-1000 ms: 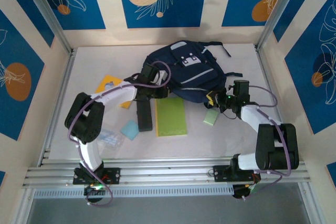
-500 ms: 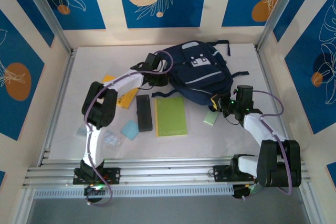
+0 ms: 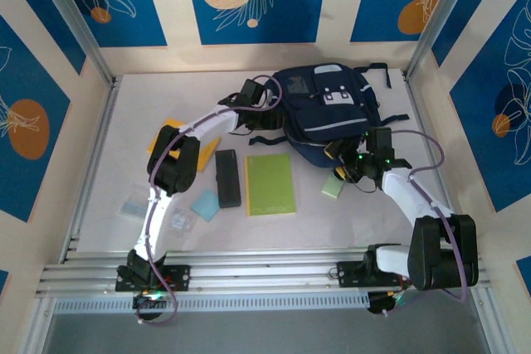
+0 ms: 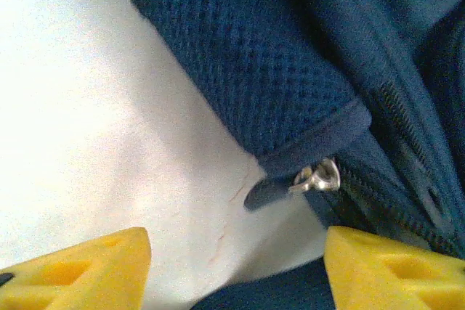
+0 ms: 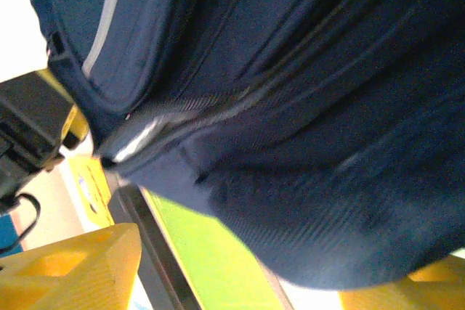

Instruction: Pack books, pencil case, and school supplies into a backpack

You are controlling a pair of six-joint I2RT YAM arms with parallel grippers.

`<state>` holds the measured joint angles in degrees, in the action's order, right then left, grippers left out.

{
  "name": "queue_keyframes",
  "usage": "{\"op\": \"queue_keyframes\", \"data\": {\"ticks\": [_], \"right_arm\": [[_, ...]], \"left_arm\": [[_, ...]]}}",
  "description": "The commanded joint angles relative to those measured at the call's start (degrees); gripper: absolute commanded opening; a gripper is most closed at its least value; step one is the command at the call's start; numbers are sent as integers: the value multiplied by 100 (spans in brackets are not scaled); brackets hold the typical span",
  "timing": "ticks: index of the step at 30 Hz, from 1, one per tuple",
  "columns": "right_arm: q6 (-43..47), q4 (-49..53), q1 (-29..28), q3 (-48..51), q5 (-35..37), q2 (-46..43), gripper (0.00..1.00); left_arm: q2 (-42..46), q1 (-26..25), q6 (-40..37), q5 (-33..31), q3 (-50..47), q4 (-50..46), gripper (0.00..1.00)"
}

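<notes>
From overhead I see the large navy fabric backpack (image 3: pixel 328 109) lying at the far side of the white table (image 3: pixel 373 221). The plain lime-green book (image 3: pixel 271 184), slim black pencil case (image 3: pixel 227 177), light blue square pad (image 3: pixel 205 204) and small pale green pad (image 3: pixel 333 186) all lie outside it, nearer me. The left wrist camera adds a silver zipper pull (image 4: pixel 320 178) at the backpack's mesh edge, ahead of my left gripper (image 4: pixel 236 274), whose jaws are spread wide. The right gripper (image 5: pixel 251 277) is spread too, with backpack fabric bulging between its fingers.

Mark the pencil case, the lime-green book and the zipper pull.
pencil case (image 3: pixel 227 177): top external view, its middle.
lime-green book (image 3: pixel 270 184): top external view, cover centre.
zipper pull (image 4: pixel 320 178): left wrist view, metal tab.
</notes>
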<state>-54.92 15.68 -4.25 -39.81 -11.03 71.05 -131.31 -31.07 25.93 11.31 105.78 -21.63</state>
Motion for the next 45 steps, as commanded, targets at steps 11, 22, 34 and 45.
{"op": "queue_keyframes", "data": {"ticks": [11,22,34,45], "right_arm": [[1364,1384,-1965,-1200,62,859,69],[1841,1429,-2430,-1887,721,2367,59],[1692,968,-2694,-1655,671,2748,50],[1456,667,-2682,-1506,-151,2328,45]], "left_arm": [[2972,49,-148,-533,-2983,187,83],[4332,-356,772,133,-4962,926,44],[3744,-888,1206,159,-5443,1288,27],[3076,-918,1343,194,-5568,1539,23]]}}
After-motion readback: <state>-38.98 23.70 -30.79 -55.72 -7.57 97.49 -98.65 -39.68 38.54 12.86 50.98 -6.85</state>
